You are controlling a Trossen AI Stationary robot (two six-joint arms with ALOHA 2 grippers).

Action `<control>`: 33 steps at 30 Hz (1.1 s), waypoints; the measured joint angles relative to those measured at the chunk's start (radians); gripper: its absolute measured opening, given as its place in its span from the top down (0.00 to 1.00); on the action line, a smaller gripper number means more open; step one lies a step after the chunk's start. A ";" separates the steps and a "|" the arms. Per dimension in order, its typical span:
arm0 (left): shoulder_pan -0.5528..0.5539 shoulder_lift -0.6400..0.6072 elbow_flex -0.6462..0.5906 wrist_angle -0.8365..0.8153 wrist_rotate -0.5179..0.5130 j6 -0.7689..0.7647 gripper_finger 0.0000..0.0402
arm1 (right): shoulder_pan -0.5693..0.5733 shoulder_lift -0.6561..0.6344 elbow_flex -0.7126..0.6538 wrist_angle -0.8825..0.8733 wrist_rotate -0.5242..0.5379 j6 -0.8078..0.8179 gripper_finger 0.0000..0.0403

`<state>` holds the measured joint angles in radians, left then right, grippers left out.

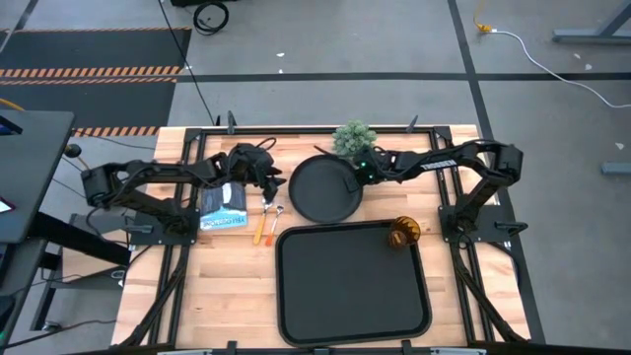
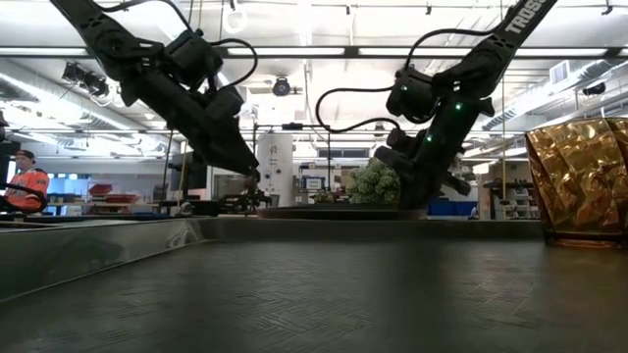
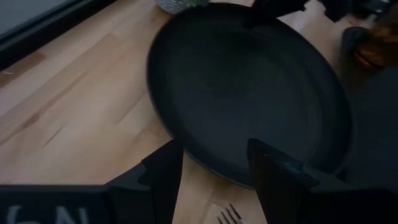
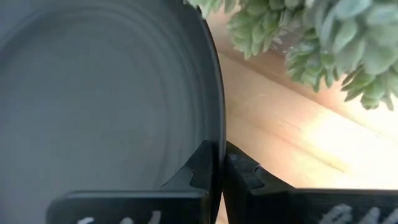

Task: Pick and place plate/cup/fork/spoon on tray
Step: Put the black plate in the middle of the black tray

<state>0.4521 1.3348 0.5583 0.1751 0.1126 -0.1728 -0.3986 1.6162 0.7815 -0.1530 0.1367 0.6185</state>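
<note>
The round black plate (image 1: 320, 192) lies on the wood table just beyond the black tray (image 1: 296, 296). My right gripper (image 1: 355, 177) is shut on the plate's far right rim, next to the green plant (image 1: 354, 138). My left gripper (image 1: 270, 184) is open above the plate's left edge; in the left wrist view its fingers (image 3: 280, 180) stand over the rim (image 3: 205, 163) and I see no touch. The silver fork (image 1: 277, 211) and the orange-handled spoon (image 1: 261, 231) lie side by side left of the plate. The amber cup (image 1: 404, 233) stands at the tray's far right corner. My right gripper pinches the plate's raised rim (image 4: 214, 134) between its two fingers, one finger inside the plate and one outside. The fingers come slanting down from the table's right side. The plate looks level; I cannot tell whether it is off the table.
A blue and white packet (image 1: 225, 207) lies under my left arm. The plant stands close behind the plate's far rim. The tray's inside is bare but for the amber cup. Bare wood lies left of the tray, toward the near edge.
</note>
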 joint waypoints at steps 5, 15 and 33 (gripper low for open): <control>0.025 -0.031 0.000 -0.034 0.031 0.013 0.53 | -0.015 -0.032 0.000 -0.001 -0.023 -0.013 0.95; 0.028 -0.149 0.000 -0.082 0.064 0.062 0.53 | -0.022 -0.074 -0.001 0.003 -0.151 -0.053 0.96; 0.026 -0.200 0.000 -0.114 0.110 0.027 0.53 | 0.045 -0.073 -0.002 0.053 -0.355 -0.149 0.97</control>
<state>0.4778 1.1347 0.5579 0.0609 0.2226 -0.1463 -0.3534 1.5436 0.7799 -0.1001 -0.2186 0.4696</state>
